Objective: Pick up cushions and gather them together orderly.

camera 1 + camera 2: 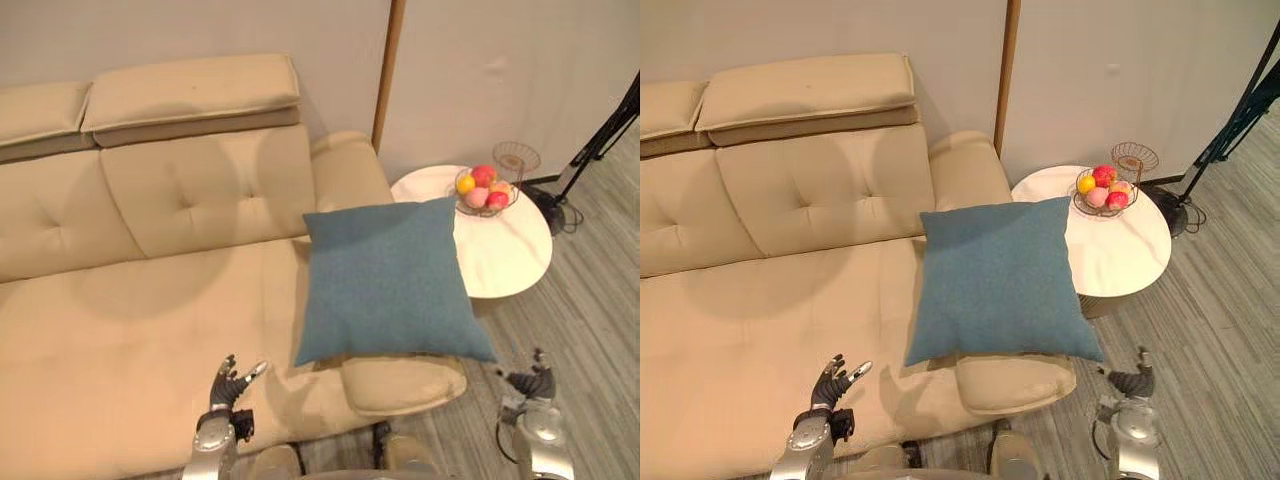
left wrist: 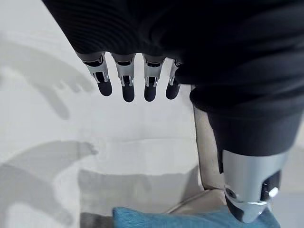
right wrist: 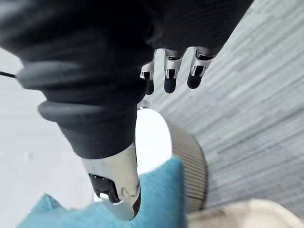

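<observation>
1 blue cushion is lying across the sofa armrest. Left hand and right hand are hanging open, empty. Eye views are showing a fruit bowl.

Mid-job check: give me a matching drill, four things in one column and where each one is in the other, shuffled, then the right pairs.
Things:
1. blue cushion
2. wire bowl of fruit
3. left hand
4. right hand

Places:
A. over the floor, holding nothing
B. on the round white table
C. lying across the sofa's armrest
D. over the sofa seat, fingers open

Pairs: 1-C; 2-B; 3-D; 4-A
</observation>
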Available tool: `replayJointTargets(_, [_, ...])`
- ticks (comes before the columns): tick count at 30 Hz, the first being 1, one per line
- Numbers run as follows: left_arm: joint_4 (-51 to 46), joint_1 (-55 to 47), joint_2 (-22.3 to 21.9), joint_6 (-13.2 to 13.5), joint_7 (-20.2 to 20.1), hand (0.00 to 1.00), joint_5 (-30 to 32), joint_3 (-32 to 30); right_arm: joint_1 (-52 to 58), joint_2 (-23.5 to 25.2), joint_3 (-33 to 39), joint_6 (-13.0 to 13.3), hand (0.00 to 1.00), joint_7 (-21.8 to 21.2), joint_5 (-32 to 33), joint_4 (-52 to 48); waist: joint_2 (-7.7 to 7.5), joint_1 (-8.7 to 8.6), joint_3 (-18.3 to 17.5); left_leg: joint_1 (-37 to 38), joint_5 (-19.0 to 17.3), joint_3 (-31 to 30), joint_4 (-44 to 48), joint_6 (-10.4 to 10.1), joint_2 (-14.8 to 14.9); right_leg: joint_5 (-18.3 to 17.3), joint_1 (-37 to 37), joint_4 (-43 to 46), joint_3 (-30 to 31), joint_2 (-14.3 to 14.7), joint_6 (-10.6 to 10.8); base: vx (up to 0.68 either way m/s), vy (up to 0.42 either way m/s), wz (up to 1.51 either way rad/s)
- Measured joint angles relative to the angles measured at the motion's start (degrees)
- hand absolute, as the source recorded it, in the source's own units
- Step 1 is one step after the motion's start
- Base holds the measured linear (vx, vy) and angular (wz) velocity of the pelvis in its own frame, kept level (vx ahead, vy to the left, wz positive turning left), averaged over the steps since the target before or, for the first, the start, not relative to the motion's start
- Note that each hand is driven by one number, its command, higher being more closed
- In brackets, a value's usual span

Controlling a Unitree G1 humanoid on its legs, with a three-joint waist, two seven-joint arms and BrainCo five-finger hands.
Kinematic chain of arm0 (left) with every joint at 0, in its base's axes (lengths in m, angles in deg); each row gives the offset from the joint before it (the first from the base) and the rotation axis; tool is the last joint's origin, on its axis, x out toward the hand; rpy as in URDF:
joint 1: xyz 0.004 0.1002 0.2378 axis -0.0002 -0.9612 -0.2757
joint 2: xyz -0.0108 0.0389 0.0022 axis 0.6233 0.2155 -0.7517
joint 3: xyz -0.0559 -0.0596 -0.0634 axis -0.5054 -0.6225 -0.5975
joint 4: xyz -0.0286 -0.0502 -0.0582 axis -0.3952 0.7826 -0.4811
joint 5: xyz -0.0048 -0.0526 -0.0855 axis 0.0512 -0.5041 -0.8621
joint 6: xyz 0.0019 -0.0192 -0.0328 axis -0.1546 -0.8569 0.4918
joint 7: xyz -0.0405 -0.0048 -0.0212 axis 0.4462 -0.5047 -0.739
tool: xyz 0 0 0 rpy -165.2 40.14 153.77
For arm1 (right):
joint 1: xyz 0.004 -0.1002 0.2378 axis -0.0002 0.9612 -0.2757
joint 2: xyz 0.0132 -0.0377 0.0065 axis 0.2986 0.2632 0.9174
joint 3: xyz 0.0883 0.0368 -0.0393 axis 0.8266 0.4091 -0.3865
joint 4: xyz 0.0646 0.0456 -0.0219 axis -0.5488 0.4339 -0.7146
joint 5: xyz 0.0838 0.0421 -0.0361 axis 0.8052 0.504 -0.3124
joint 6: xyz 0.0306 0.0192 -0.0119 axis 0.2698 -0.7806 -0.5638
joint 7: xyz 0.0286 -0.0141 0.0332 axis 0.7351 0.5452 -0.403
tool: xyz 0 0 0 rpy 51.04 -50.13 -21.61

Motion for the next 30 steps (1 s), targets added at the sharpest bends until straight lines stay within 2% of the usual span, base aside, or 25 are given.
replayJointTargets(2, [-0.49, 0.97, 0.36, 0.00, 0.00, 0.00, 0.06, 0.08, -0.22, -0.83, -0.01, 0.04, 0.00, -0.07, -0.06, -2.54, -0.13, -0.72, -0.27, 0.32, 1.18, 0.09, -2.19, 0.01, -0.23, 0.77, 0.10, -1.55, -0.04, 0.01, -0.15, 0.04, -0.014, 0.02])
replayJointTargets(5, [-1.00, 3.85, 1.92, 0.00, 0.01, 0.00, 0.08, 1.11, -1.27, -2.08, -0.51, 0.05, 0.00, -0.20, -0.08, -4.36, -0.12, -0.75, -0.21, -0.47, 2.89, 0.15, -3.93, 0.00, -0.42, 2.77, -0.50, -4.42, -0.12, 0.07, -0.19, 0.00, 0.003, 0.01])
replayJointTargets(9, [-1.06, 9.74, 3.64, 0.18, 0.12, 0.00, -0.09, 3.58, -6.05, -5.67, -4.27, 0.09, 0.00, -0.39, 0.07, -4.24, -0.06, -0.73, 0.31, -5.16, 4.29, -0.12, -3.61, 0.31, -0.98, 4.76, -3.73, -5.55, -0.17, -0.08, -0.35, -0.10, 0.007, 0.05])
replayJointTargets(14, [-0.60, 24.74, 3.69, 1.66, 1.53, 0.00, -2.50, 9.08, -20.97, -8.26, -12.51, 0.34, 0.00, -0.39, 2.20, 1.16, 0.02, -0.71, 6.58, -14.30, 6.27, -1.48, -0.41, 0.93, -1.72, 8.38, -11.05, -5.31, -0.71, -0.68, -0.74, -0.20, 0.005, 0.13])
replayJointTargets(18, [3.34, 36.44, 3.71, 1.91, 2.53, 0.00, -5.37, 11.72, -31.26, -8.21, -15.06, 0.36, 0.00, 0.14, 5.21, 7.58, 0.09, -0.71, 11.04, -19.47, 7.54, -1.93, 0.56, 0.93, -2.09, 10.32, -15.53, -4.98, -0.86, -0.95, -0.86, -0.22, -0.008, 0.10])
replayJointTargets(19, [6.01, 40.89, 3.73, 1.98, 2.85, 1.00, -6.27, 12.32, -35.18, -8.21, -15.08, 0.31, 1.00, 0.93, 5.89, 10.12, 0.03, -0.71, 12.74, -20.52, 8.28, -1.85, 0.56, 1.13, -2.16, 10.99, -16.66, -4.98, -0.58, -1.14, -0.75, -0.20, 0.010, -0.02])
replayJointTargets(22, [10.82, 49.68, 4.01, 2.08, 4.02, 1.00, -8.17, 13.64, -42.93, -8.65, -16.65, 0.18, 1.00, 2.49, 8.09, 13.76, 0.02, -1.01, 14.72, -23.35, 9.30, -1.35, 0.71, 1.33, -2.28, 12.73, -19.65, -5.41, 0.33, -1.23, -0.73, -0.14, 0.004, -0.10])
replayJointTargets(25, [11.92, 55.93, 3.96, 2.16, 4.35, 1.00, -10.23, 14.61, -47.83, -9.65, -19.24, 0.19, 1.00, 2.74, 9.66, 14.48, 0.05, -1.17, 14.75, -26.27, 10.64, -0.66, -0.26, 1.25, -2.11, 14.90, -22.54, -7.34, 1.23, -1.03, -1.07, -0.07, -0.010, -0.15])
replayJointTargets(30, [11.78, 58.27, 6.33, 2.97, 5.39, 1.00, -12.41, 15.90, -48.55, -10.39, -22.62, 0.60, 1.00, 2.57, 11.87, 11.01, 0.19, -1.19, 15.10, -25.97, 11.70, 0.23, -1.99, 0.83, -1.04, 15.89, -23.12, -8.51, 1.90, 0.00, -1.70, -0.01, -0.045, -0.13])
